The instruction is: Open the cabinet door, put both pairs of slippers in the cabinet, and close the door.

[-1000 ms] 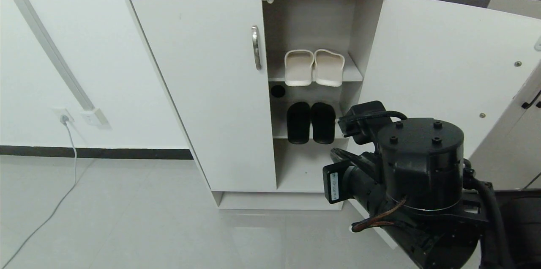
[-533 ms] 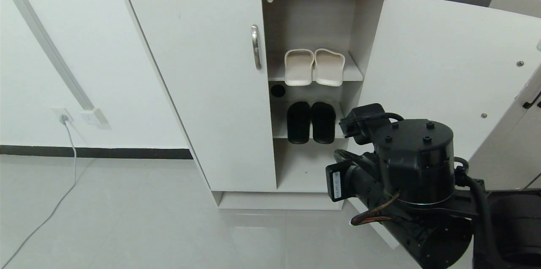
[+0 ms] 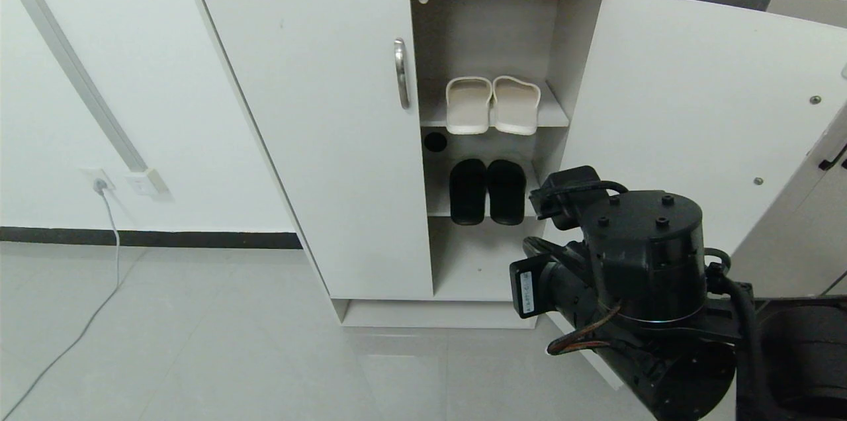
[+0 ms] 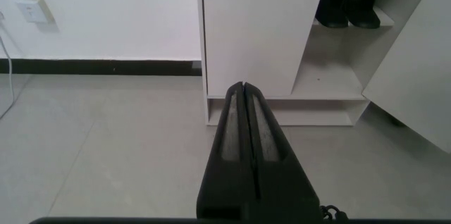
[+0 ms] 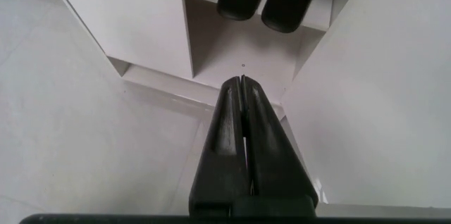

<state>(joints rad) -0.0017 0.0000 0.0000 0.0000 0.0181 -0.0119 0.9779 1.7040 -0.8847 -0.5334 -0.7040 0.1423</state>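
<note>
You had a cabinet (image 3: 317,143) of smooth matt white board, its handle (image 3: 401,73) polished metal. The cream slippers (image 3: 493,105) looked like matt moulded foam or rubber, the black slippers (image 3: 488,190) the same. Your floor (image 3: 198,355) was glossy grey tile, smooth and reflective.

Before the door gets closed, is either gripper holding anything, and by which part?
Nothing is held: the left gripper and the right gripper are both shut and empty.
</note>
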